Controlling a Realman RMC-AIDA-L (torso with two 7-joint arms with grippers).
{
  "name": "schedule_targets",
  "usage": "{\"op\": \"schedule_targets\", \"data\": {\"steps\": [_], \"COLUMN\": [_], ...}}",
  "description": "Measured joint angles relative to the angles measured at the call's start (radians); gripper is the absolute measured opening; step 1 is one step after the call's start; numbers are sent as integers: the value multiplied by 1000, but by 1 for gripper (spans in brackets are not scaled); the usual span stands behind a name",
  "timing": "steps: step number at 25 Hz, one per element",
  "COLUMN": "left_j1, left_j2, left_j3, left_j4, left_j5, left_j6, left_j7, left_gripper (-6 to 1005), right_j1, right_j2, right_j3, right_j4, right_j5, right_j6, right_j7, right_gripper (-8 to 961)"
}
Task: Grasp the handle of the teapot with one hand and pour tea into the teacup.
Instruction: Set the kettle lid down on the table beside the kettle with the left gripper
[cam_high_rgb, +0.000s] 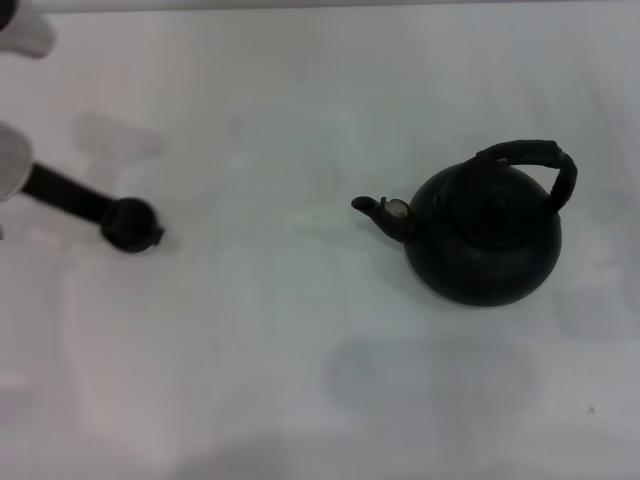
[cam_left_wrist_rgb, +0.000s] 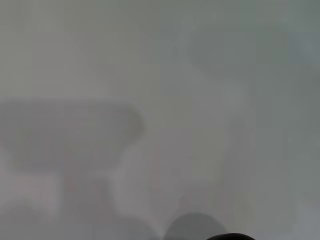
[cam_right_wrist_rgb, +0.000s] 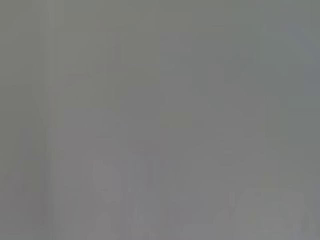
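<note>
- Black and round, the teapot (cam_high_rgb: 487, 235) sits on the white table (cam_high_rgb: 280, 340), right of the middle in the head view.
- Its handle (cam_high_rgb: 535, 160) arches over the top, and its spout points left.
- The left gripper (cam_high_rgb: 130, 224) is at the left edge, around the tiny teacup (cam_high_rgb: 132, 226). I cannot tell if the claw is clenched.
- The right gripper is out of sight.

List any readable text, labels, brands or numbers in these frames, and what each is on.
None readable in any view.
teapot: matte black, no marking; handle plain.
teacup: dark, no marking, at the left gripper.
table: bare white.
Both wrist views: blank surface, no text.
</note>
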Motion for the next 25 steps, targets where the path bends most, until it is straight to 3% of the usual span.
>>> {"op": "schedule_targets", "data": {"steps": [5, 10, 16, 25], "left_j1": [-147, -227, -258, -269], "left_j2": [-3, -7, -8, -8], "left_j3": [10, 60, 246, 377], "left_j4": [-164, -231, -235, -214], "left_j5": [3, -15, -76, -209], "left_j6": [55, 98, 149, 184], "left_j7": [5, -3, -68, -70], "left_gripper": [709, 708, 708, 709], "right_j1": [4, 5, 5, 5], "right_j2": [1, 1, 2, 2], "right_j3": [-2, -4, -5, -6], "right_j4": [-7, -8, -7, -5], "right_j5": [-2, 0, -1, 0], "right_j6": [0, -4, -2, 0], "right_j7": [1, 2, 1, 0], "right_gripper": [754, 753, 753, 753]}}
